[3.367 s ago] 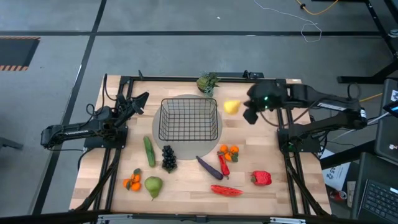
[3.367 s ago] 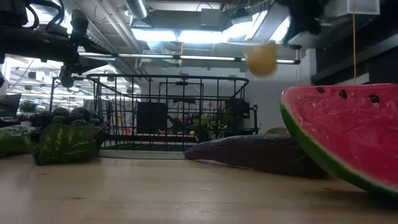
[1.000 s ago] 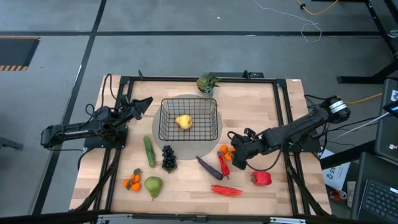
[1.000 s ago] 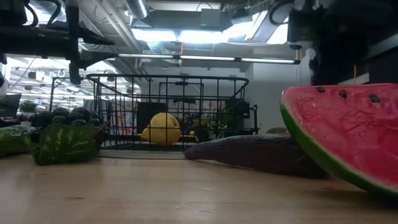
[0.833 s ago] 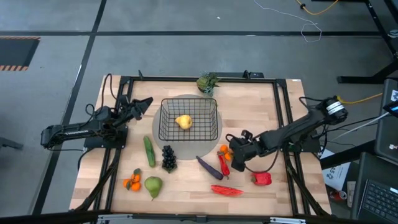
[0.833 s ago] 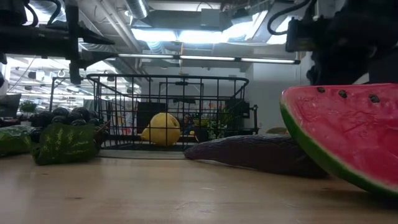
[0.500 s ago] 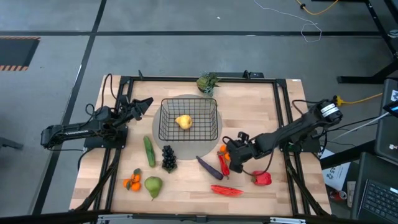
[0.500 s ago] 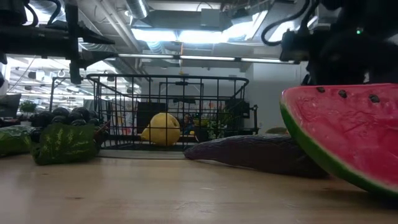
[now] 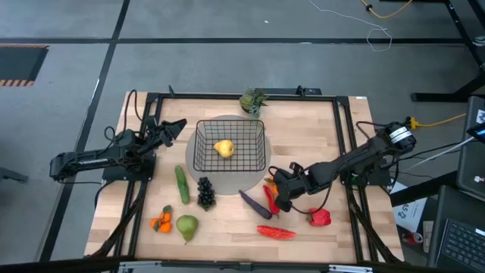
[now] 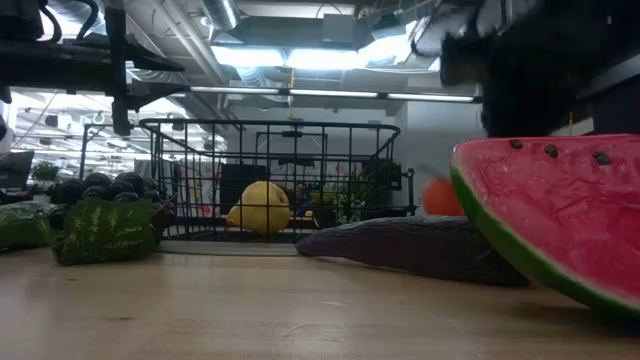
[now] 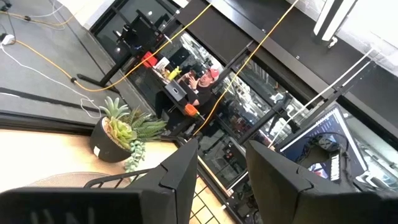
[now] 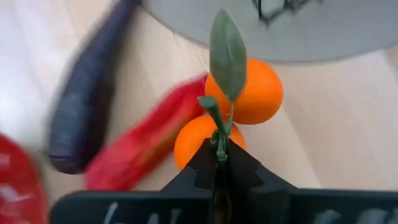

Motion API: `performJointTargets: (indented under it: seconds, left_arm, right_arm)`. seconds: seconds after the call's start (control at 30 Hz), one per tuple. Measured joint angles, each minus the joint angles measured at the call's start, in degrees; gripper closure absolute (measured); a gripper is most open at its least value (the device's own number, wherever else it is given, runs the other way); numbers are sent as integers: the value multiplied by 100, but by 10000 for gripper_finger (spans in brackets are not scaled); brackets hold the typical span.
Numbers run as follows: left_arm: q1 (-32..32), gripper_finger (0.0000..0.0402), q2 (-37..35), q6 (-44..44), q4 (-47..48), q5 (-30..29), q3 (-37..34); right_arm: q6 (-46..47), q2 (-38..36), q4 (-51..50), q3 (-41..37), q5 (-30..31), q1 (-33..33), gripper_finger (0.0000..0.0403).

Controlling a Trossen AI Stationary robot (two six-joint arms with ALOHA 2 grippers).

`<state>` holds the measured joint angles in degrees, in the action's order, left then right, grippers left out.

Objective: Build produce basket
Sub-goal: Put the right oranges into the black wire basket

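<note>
Inside the basket (image 9: 231,162) I count one yellow pear (image 9: 223,148); my right gripper (image 9: 276,192) pinches the oranges (image 12: 231,117) by their stem, while other produce waits outside.

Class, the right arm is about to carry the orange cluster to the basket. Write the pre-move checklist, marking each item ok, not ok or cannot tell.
1. Right gripper shut on the orange cluster at its leafy stem: ok.
2. Cluster lifted off the table: cannot tell; the right wrist view is blurred.
3. Basket has room: ok; only the yellow pear lies in it.
4. Left gripper away from the path: ok; it waits beside the basket's left edge.
5. Red chili and eggplant free of the grip: ok; both lie beside the cluster on the table.
</note>
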<state>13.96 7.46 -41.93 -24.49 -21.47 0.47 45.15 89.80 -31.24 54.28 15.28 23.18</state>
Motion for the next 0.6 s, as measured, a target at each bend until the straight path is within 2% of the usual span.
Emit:
performJointTargets:
  seconds: [0.1,0.2,0.3,0.37,0.53,0.6]
  left_arm:
    - [2,269,2,-2,0,0,0]
    - [1,269,1,-2,2,0,0]
    - [1,269,1,0,5,0,0]
    - [2,269,0,0,7,0,0]
    - [2,269,2,2,9,0,0]
    - [2,269,0,2,7,0,0]
  right_arm:
    - [-273,-39,-830,706,-22,-2,398]
    - [-1310,-58,-1369,1571,-469,-1,400]
    - [-2177,-59,-1445,2281,-433,23,400]
    - [-2728,-60,-1389,2703,41,23,401]
    - [-3522,-63,-578,3241,2174,-145,401]
    - [-3853,-65,-88,3294,2721,-260,401]
